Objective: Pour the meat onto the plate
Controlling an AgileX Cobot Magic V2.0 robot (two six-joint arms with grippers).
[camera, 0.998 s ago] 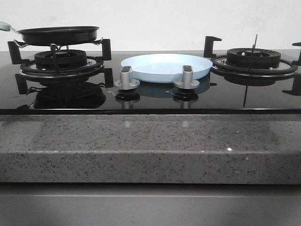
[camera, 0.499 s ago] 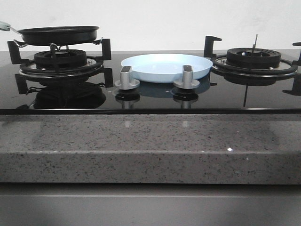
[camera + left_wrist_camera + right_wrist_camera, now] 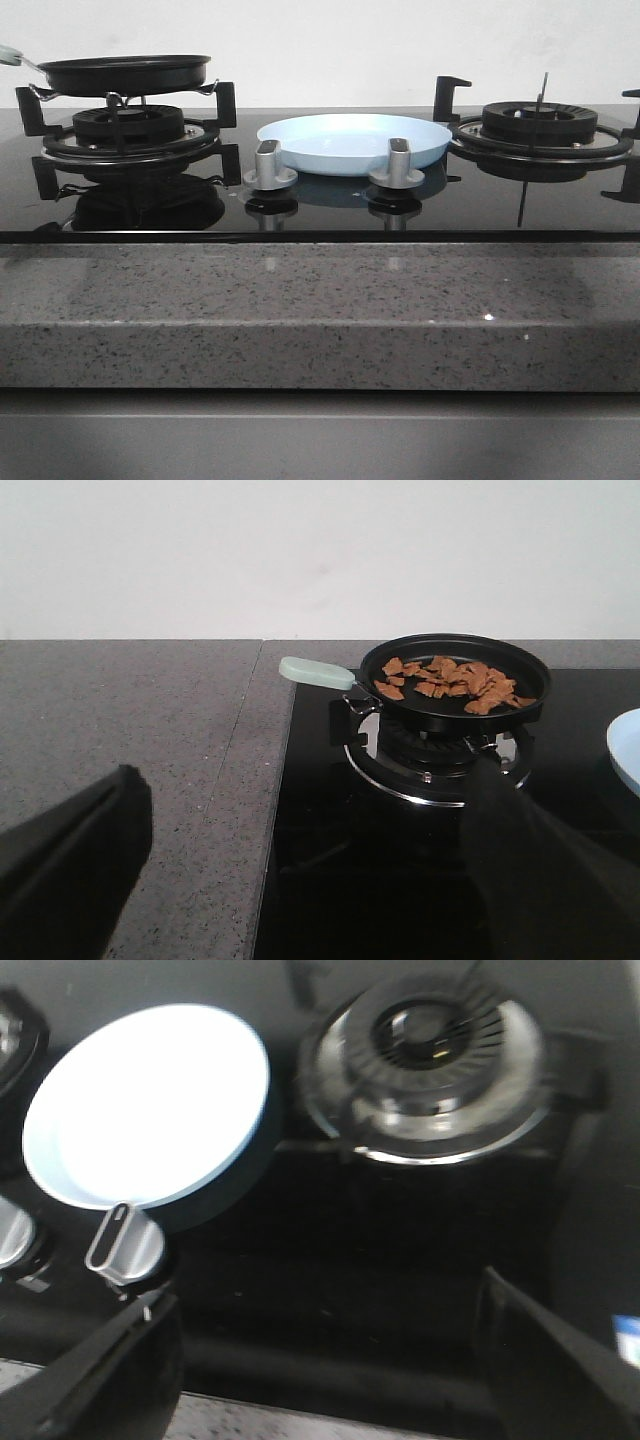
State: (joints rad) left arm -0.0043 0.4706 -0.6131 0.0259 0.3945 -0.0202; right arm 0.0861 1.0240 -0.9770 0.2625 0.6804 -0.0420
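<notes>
Spanning the whole scene, the black glass stove top (image 3: 320,205) sits in a speckled grey stone counter (image 3: 320,315), with 2 burners: the left burner (image 3: 128,130) and the right burner (image 3: 540,125). On the left burner's grate rests a black frying pan (image 3: 455,675) with a pale green handle (image 3: 316,672), and the meat (image 3: 452,681) lies inside it as a loose heap of orange-brown pieces. Between the 2 burners sits the pale-blue plate (image 3: 355,142), bare inside, just behind 2 silver knobs (image 3: 270,165). My left claw (image 3: 310,880) has its 2 dark fingers (image 3: 70,865) spread wide apart with nothing between them, well short of the pan. My right claw (image 3: 330,1370) is likewise spread and holds nothing, hanging above the glass between plate and right burner; that view is blurred.
</notes>
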